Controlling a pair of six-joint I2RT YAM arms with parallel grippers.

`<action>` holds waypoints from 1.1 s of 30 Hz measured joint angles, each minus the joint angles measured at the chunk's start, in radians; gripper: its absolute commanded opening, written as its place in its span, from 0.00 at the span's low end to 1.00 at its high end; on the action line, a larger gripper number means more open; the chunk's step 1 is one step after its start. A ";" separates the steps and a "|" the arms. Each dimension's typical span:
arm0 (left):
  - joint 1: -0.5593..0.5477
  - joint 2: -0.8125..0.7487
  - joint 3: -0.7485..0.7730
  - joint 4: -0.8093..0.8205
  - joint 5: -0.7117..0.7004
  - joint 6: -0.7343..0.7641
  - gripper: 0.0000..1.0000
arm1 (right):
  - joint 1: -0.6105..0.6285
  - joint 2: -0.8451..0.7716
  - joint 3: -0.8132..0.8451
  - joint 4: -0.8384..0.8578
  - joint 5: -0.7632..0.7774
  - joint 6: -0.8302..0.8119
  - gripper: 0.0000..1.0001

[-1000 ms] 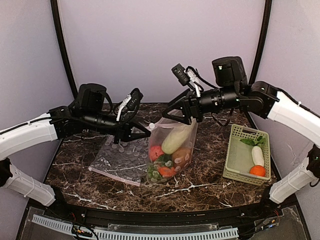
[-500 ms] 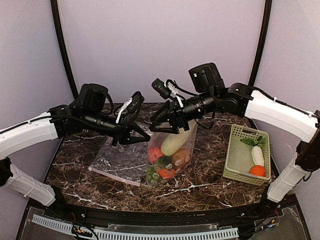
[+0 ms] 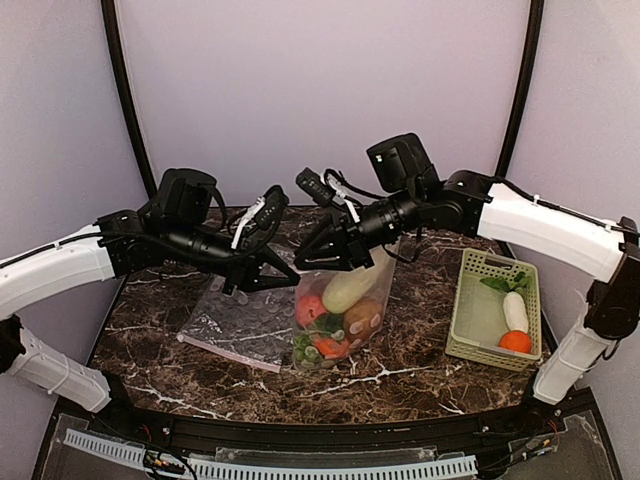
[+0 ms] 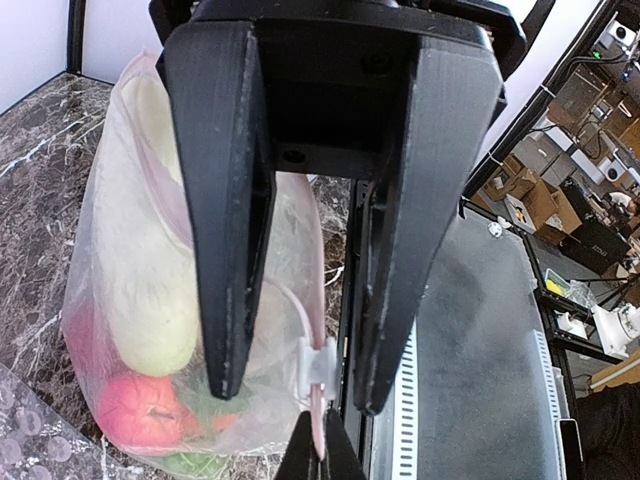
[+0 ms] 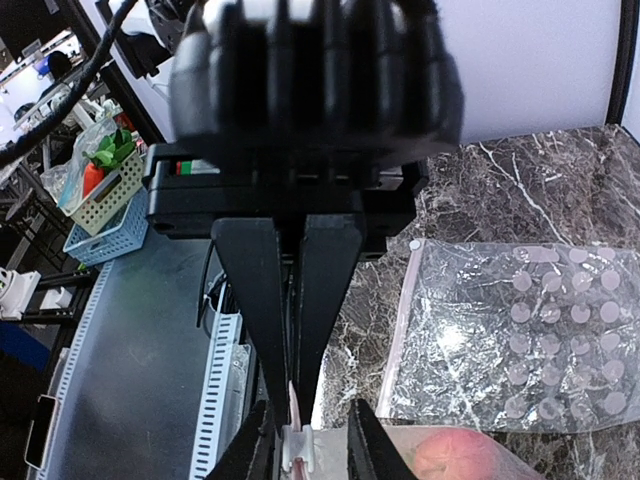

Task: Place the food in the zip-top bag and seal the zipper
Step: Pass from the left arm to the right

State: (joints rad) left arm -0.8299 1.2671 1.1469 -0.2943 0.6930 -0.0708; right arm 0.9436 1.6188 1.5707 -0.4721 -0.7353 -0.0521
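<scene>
The zip-top bag (image 3: 345,322) stands upright mid-table, holding a pale long vegetable (image 3: 350,285), a red apple (image 3: 312,308), a brown potato (image 3: 362,315) and greens. My left gripper (image 3: 308,262) is shut on the pinkish zipper (image 4: 318,408) at the bag's left top corner; the wrist view shows its jaws (image 5: 292,423) pinching the strip just behind the white slider (image 5: 300,455). My right gripper (image 3: 290,278) is open, its fingers (image 4: 230,300) straddling the slider (image 4: 318,365) without touching it.
A second clear dotted bag (image 3: 240,318) lies flat left of the standing bag. A pale green slotted basket (image 3: 498,262) at the right holds a white radish (image 3: 515,312), an orange (image 3: 515,341) and leafy greens (image 3: 508,283).
My right gripper has moved left along the bag's mouth, from its right end to the left corner by the left gripper. The left arm has barely moved.
</scene>
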 measured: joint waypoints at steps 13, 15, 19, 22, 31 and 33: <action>-0.008 -0.010 -0.001 -0.010 -0.080 -0.008 0.01 | 0.003 -0.034 -0.088 0.088 0.006 0.035 0.00; -0.011 -0.014 -0.001 -0.003 -0.090 -0.010 0.01 | 0.006 -0.043 -0.092 0.091 0.024 0.035 0.00; -0.014 -0.026 -0.001 0.010 -0.111 -0.011 0.01 | 0.013 -0.066 -0.105 0.112 0.066 0.039 0.00; -0.016 -0.030 -0.002 0.020 -0.119 -0.012 0.01 | 0.018 -0.080 -0.117 0.128 0.094 0.039 0.00; -0.018 -0.032 -0.005 0.035 -0.159 -0.014 0.01 | 0.027 -0.105 -0.151 0.171 0.162 0.066 0.00; -0.020 -0.032 -0.005 0.039 -0.169 -0.014 0.01 | 0.029 -0.108 -0.156 0.173 0.179 0.065 0.00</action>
State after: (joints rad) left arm -0.8497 1.2354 1.1419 -0.2554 0.5240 -0.0853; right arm 0.9722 1.5108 1.4151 -0.2989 -0.5568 0.0132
